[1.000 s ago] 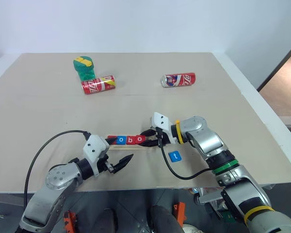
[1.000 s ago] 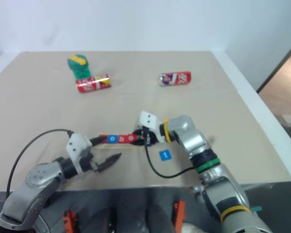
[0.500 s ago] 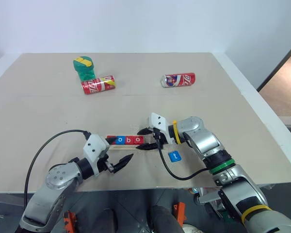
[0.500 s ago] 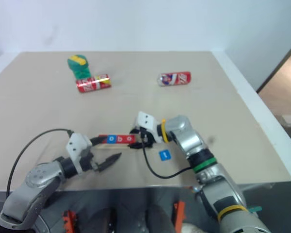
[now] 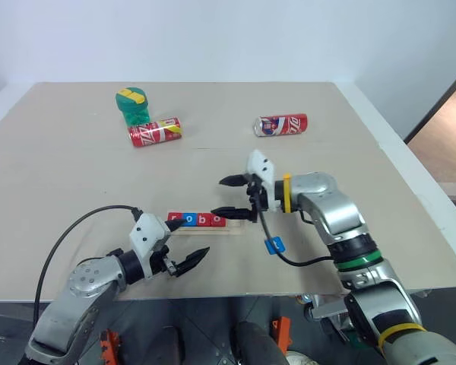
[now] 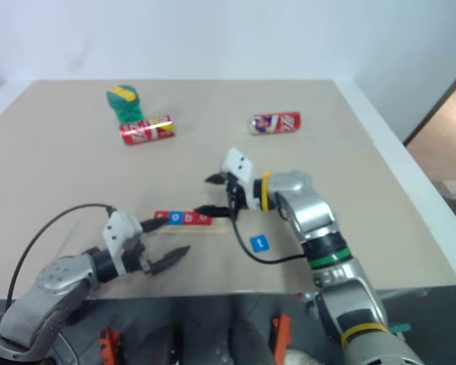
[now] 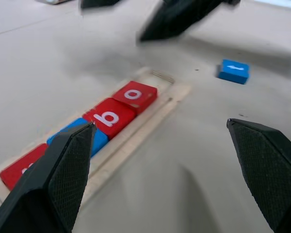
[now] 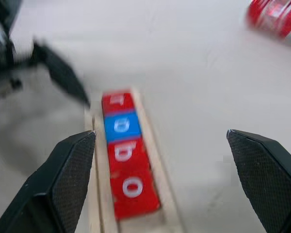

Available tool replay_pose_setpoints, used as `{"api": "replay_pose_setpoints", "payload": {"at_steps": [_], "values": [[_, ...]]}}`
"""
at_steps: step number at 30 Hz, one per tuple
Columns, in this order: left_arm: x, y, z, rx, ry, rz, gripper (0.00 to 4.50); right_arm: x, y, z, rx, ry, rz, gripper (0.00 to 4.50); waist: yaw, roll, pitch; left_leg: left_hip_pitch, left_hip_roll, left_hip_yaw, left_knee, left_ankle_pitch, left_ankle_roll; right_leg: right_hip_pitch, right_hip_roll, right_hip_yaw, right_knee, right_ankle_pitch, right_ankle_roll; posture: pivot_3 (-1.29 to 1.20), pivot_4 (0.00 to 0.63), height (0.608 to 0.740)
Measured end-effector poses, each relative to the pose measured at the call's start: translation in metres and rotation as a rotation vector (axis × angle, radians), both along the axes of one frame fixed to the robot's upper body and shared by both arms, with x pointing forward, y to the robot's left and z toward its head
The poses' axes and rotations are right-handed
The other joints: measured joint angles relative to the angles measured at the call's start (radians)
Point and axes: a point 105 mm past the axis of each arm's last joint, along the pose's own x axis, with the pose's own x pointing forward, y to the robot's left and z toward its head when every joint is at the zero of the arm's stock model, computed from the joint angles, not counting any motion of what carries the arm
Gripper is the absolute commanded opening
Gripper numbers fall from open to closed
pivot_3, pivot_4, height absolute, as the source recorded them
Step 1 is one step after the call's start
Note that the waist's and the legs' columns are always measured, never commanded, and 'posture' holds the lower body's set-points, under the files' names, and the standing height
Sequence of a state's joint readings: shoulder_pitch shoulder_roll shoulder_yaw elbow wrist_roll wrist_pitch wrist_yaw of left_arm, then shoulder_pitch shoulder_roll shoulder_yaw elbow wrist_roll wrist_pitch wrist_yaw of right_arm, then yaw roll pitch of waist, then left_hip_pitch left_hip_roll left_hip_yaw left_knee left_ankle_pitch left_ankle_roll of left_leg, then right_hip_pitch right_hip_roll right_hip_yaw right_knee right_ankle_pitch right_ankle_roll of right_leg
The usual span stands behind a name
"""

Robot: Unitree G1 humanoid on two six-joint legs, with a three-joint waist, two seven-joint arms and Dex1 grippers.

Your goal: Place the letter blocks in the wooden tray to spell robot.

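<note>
While four letter blocks (image 5: 197, 220) sat in the wooden tray (image 5: 229, 229), the blue t block (image 5: 273, 245) lay at its four o'clock; the right gripper (image 5: 232, 196) and left gripper (image 5: 184, 244) gaped wide, both empty.

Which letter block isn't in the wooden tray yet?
The blue t block lies alone on the table; the other four sit in the wooden tray.

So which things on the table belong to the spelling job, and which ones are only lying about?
Belong to the job:
- wooden tray
- four letter blocks in the tray
- blue t block, loose on the table

Only lying about:
- two red soda cans
- green and yellow object
</note>
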State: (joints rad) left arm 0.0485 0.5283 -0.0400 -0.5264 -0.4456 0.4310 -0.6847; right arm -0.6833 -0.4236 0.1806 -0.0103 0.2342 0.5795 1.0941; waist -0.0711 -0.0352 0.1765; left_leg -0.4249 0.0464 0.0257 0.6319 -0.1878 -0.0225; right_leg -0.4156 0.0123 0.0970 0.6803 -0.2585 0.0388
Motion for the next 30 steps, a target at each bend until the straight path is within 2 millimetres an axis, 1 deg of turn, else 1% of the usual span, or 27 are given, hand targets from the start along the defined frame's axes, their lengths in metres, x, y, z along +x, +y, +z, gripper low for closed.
{"api": "replay_pose_setpoints", "payload": {"at_steps": [2,3,4,6,8,9,11,14,15,19,23,26,30], "values": [[-0.002,0.002,0.001,-0.024,0.025,-0.007,4.5,-0.02,-0.002,-0.014,0.007,0.07,0.013,2.95,0.001,0.0,0.0,0.0,0.0,-0.001,0.0,-0.001,-0.001,0.0,0.0,-0.001,0.0,-0.001,0.0,0.0,0.15,0.74],[-0.002,0.003,0.001,-0.039,0.039,-0.013,4.5,-0.027,-0.001,-0.021,0.009,0.107,0.015,2.64,0.001,0.0,0.0,0.0,0.0,0.0,0.0,-0.001,-0.001,0.0,0.0,0.0,0.0,-0.001,0.0,0.0,0.15,0.74],[-0.003,0.003,0.002,-0.054,0.054,-0.016,4.5,-0.033,0.001,-0.028,0.007,0.142,0.018,2.23,-0.001,0.0,0.0,0.0,0.0,0.001,0.0,-0.001,-0.001,-0.001,0.0,0.0,0.0,-0.001,0.0,0.0,0.15,0.74],[-0.003,0.003,0.003,-0.073,0.068,-0.022,4.5,-0.037,0.004,-0.031,-0.001,0.154,0.012,1.48,-0.006,0.0,0.0,0.0,0.001,0.001,0.0,-0.001,-0.001,-0.002,0.0,0.002,0.0,0.001,0.0,0.0,0.15,0.74],[-0.002,0.003,0.004,-0.075,0.071,-0.026,4.5,-0.038,0.007,-0.033,-0.013,0.145,0.006,0.85,-0.006,0.0,0.0,0.001,0.001,0.001,0.002,0.0,-0.001,-0.001,0.001,0.001,0.0,0.002,-0.001,0.0,0.15,0.74],[-0.002,0.003,0.005,-0.07,0.069,-0.029,4.5,-0.037,0.009,-0.034,-0.018,0.14,-0.002,0.41,-0.006,0.0,0.0,0.001,0.001,0.001,0.002,0.0,-0.001,-0.001,0.001,0.0,0.0,0.002,-0.002,0.0,0.15,0.74],[-0.002,0.004,0.005,-0.056,0.063,-0.032,4.5,-0.036,0.011,-0.038,-0.032,0.13,-0.013,0.05,-0.005,0.0,0.0,0.001,0.001,0.001,0.002,0.0,-0.001,-0.001,0.001,0.0,0.0,0.001,-0.004,0.0,0.15,0.74],[-0.001,0.005,0.005,-0.043,0.059,-0.034,4.5,-0.033,0.011,-0.044,-0.053,0.124,-0.024,0.05,-0.005,0.0,0.0,0.0,0.0,0.002,0.002,0.0,-0.001,-0.001,0.001,0.001,0.0,0.001,-0.003,0.0,0.15,0.74],[-0.001,0.005,0.004,-0.036,0.059,-0.034,4.5,-0.032,0.01,-0.047,-0.066,0.123,-0.029,0.05,-0.005,0.0,0.0,0.0,0.0,0.002,0.002,0.0,-0.001,-0.001,0.0,0.001,0.0,0.002,-0.001,0.0,0.15,0.74],[-0.001,0.005,0.001,-0.02,0.063,-0.026,4.5,-0.027,0.01,-0.055,-0.092,0.108,-0.037,0.05,-0.005,0.0,0.0,0.0,0.0,0.002,0.001,0.0,-0.001,-0.002,0.001,0.001,0.0,0.001,0.0,0.0,0.15,0.74],[-0.003,0.005,-0.004,-0.013,0.077,-0.018,4.5,-0.02,0.01,-0.056,-0.096,0.08,-0.049,0.05,-0.005,0.0,0.0,0.0,0.0,0.001,0.001,0.0,-0.001,-0.002,0.001,0.001,0.0,0.001,-0.001,0.0,0.15,0.74],[-0.004,0.004,-0.004,-0.012,0.079,-0.021,4.5,-0.015,0.015,-0.054,-0.077,0.067,-0.053,0.05,-0.005,0.0,0.0,0.0,0.0,0.002,0.001,0.0,-0.001,-0.002,0.001,0.001,0.0,0.002,-0.001,0.0,0.15,0.74],[-0.004,0.003,-0.005,-0.012,0.081,-0.016,4.5,-0.014,0.023,-0.049,-0.071,0.038,-0.033,0.05,-0.005,0.0,0.0,0.0,0.0,0.002,0.001,0.0,-0.001,-0.002,0.001,0.001,0.0,0.002,-0.001,0.0,0.15,0.74]]}}
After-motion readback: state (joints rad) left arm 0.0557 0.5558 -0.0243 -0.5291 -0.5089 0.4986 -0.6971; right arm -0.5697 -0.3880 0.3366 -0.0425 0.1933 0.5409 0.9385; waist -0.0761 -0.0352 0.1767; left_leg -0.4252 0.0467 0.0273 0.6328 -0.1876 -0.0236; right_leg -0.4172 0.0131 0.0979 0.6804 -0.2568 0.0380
